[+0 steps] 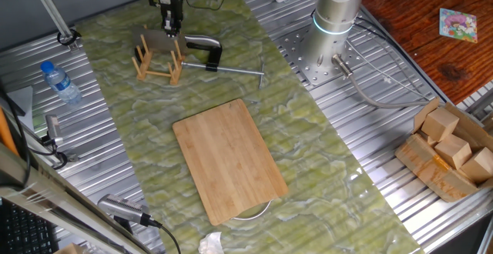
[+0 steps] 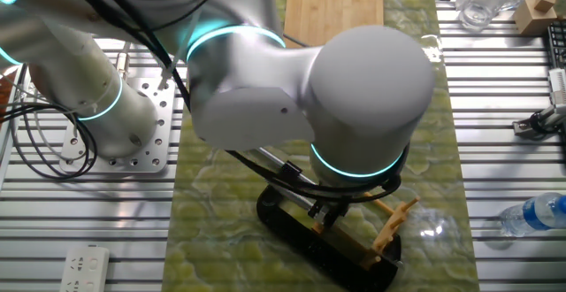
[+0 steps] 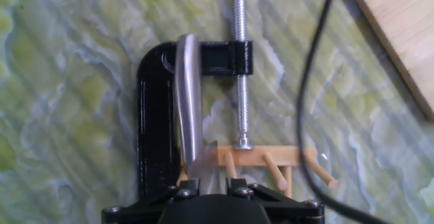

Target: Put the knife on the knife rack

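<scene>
The knife's dark grey blade (image 1: pixel 160 41) stands on edge among the upright dowels of the small wooden knife rack (image 1: pixel 156 68) at the far end of the green mat. My gripper (image 1: pixel 170 25) comes straight down onto the blade's top and is slightly open around it. In the hand view the silver handle (image 3: pixel 188 91) points away from my gripper (image 3: pixel 211 182), the blade (image 3: pixel 203 161) runs in between the fingers, and the rack's dowels (image 3: pixel 271 164) lie just right of it. In the other fixed view my arm hides part of the knife; the rack's end (image 2: pixel 394 222) shows.
A black C-clamp (image 1: pixel 205 48) with a steel screw rod (image 1: pixel 235 70) lies right against the rack; the knife handle hangs over it (image 3: pixel 152 108). A large bamboo cutting board (image 1: pixel 228 158) lies mid-mat. A water bottle (image 1: pixel 60 82) stands at the left, wooden blocks (image 1: pixel 451 146) at the right.
</scene>
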Available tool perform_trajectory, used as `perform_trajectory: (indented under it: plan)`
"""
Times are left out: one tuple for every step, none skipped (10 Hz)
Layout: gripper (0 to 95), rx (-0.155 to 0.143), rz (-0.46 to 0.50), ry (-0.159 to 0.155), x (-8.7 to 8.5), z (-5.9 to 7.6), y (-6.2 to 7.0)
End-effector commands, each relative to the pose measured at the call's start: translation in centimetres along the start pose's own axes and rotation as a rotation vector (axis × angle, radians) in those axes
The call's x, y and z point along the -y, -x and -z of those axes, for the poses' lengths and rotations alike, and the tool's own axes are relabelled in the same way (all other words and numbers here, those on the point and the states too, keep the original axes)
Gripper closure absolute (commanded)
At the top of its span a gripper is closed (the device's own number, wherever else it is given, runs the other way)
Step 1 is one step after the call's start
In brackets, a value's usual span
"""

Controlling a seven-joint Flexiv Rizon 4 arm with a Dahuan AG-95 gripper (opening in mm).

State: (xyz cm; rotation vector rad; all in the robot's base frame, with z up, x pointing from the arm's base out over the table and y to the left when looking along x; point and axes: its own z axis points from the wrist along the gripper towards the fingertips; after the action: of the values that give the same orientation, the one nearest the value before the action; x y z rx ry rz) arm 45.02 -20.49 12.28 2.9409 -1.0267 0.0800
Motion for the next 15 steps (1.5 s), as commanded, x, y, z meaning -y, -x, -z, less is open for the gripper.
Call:
perform_trajectory:
  plan:
    - [95.0, 0.009, -0.156, 0.013, 0.5, 1.5, 0.1]
    - [95.0, 0.014, -0.311, 0.017, 1.3, 2.5, -0.1]
    - [95.0, 0.016, -0.482, 0.017, 2.1, 3.3, -0.2]
    - [95.0, 0.018, -0.665, 0.02, 2.8, 4.1, -0.3]
    - [95.0, 0.026, -0.871, 0.029, 3.7, 4.8, -0.4]
    - [95.0, 0.039, -1.194, 0.039, 5.6, 5.7, -0.6]
    - [95.0, 0.032, -1.361, 0.046, 6.9, 6.1, -0.8]
    - [95.0, 0.04, -1.606, 0.064, 9.5, 6.5, -1.1]
    - [95.0, 0.051, -1.713, 0.068, 11.1, 6.6, -1.2]
    - [95.0, 0.069, -1.852, 0.074, 13.6, 7.0, -1.1]
    - [95.0, 0.062, -1.937, 0.086, 15.4, 7.4, -0.8]
    - [95.0, 0.065, -2.022, 0.09, 16.9, 7.6, -0.1]
    - [95.0, 0.068, -2.111, 0.091, 18.1, 7.8, 1.1]
    - [95.0, 0.062, -2.153, 0.093, 18.8, 8.0, 2.2]
    - [95.0, 0.063, -2.204, 0.088, 19.4, 8.2, 3.4]
